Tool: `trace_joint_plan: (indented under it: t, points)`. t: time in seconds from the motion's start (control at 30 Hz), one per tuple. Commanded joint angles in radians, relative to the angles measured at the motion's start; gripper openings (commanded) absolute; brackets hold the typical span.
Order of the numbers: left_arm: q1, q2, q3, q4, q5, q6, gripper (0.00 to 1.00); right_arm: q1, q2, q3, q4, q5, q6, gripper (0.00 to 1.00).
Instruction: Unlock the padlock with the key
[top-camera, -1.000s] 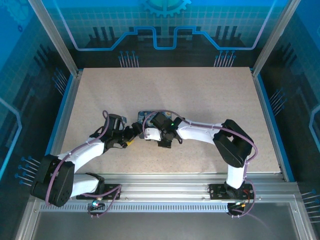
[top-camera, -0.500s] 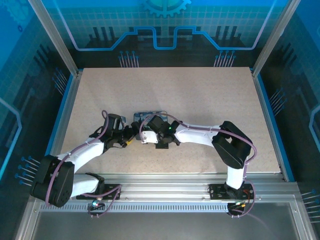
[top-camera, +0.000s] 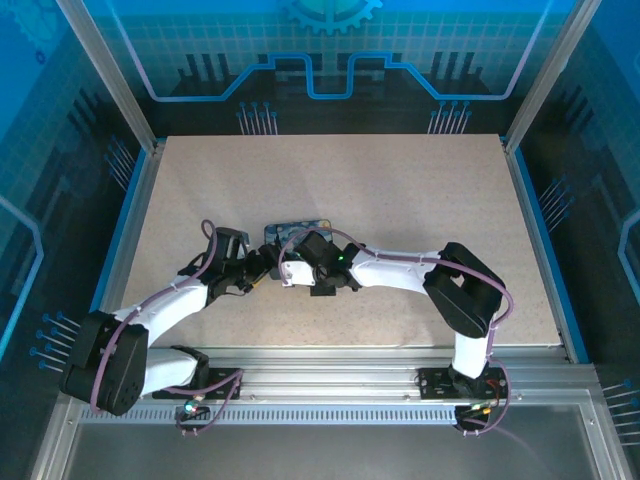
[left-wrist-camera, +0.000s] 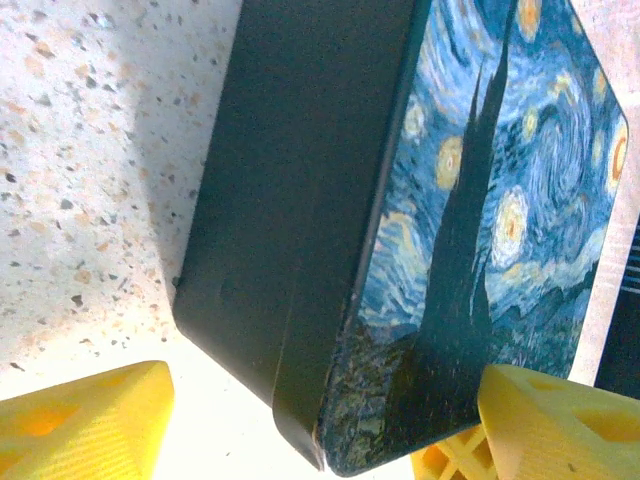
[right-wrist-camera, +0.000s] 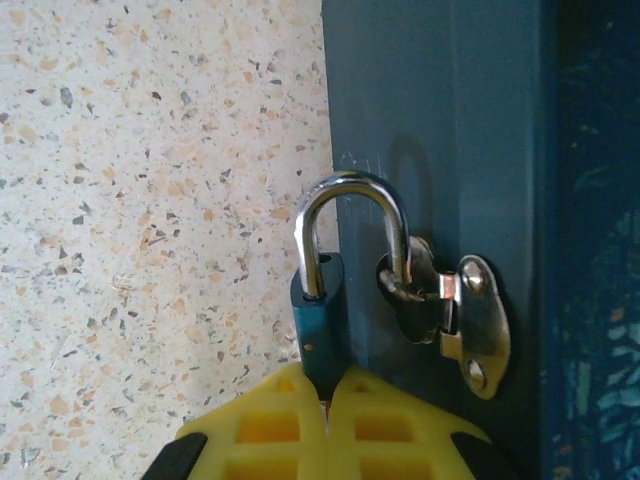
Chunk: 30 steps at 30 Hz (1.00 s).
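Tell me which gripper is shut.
The right gripper: its yellow fingers meet at the base of the padlock. The left gripper is spread astride a corner of the tin.

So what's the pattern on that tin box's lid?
The lid shows a swirling blue night sky, yellow stars, a dark tree; clearest from the left wrist.

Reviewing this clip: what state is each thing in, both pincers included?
tin box: lid closed.
padlock: shackle through the hasp; locked or not, cannot tell.
hasp: folded shut.
left pincer: open, straddling the tin box's corner.
right pincer: shut on the padlock's lower end.
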<state>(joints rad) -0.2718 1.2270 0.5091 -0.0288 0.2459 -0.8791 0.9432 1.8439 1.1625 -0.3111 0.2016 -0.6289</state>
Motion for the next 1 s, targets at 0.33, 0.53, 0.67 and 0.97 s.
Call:
trace_joint_plan:
  t: [0.33, 0.53, 0.67, 0.97]
  points:
    - [0.009, 0.21, 0.155, 0.086, 0.065, 0.039, 0.58, -0.001, -0.042, -0.002, 0.081, -0.021, 0.008, 0.0]
    - [0.009, 0.227, 0.157, 0.112, 0.073, 0.022, 0.6, 0.0, -0.031, 0.015, 0.076, -0.023, -0.005, 0.0]
    - [0.013, 0.192, 0.144, 0.109, 0.052, 0.027, 0.68, 0.0, -0.063, -0.011, 0.076, -0.024, 0.019, 0.0]
    - [0.035, 0.034, 0.114, 0.003, 0.008, 0.061, 0.78, 0.0, -0.208, -0.11, 0.09, 0.012, 0.102, 0.0]
